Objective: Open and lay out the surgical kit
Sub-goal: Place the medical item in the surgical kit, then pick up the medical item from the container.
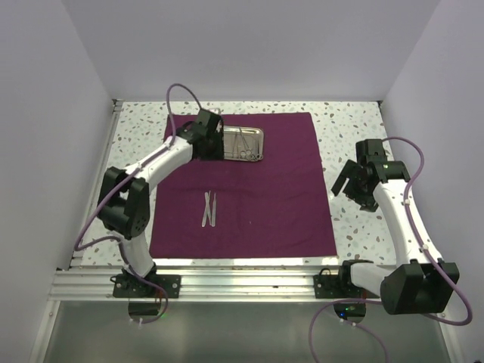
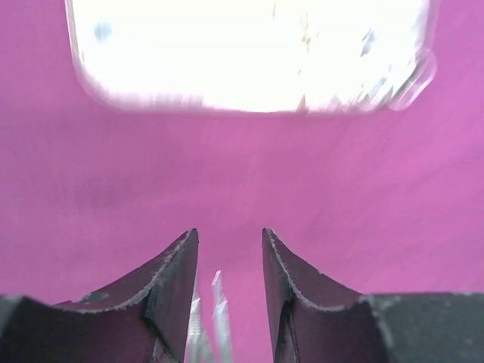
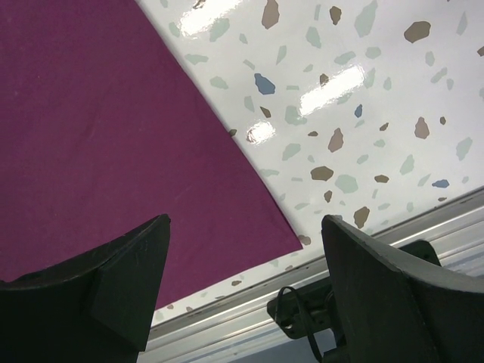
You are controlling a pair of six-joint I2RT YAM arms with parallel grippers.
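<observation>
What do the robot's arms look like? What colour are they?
The left arm and right arm are both white tubes joined by chunky black joints. A thin purple cable loops along each one. At the ends are thick black jaws shaped like wedges.

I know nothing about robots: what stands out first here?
The big dark purple cloth spread flat across the speckled table grabs the eye first. At its far edge sits a shiny steel tray holding slim instruments, with the left gripper beside it, while two slim metal instruments lie side by side mid-cloth. The right gripper hangs open off the cloth's right side.
</observation>
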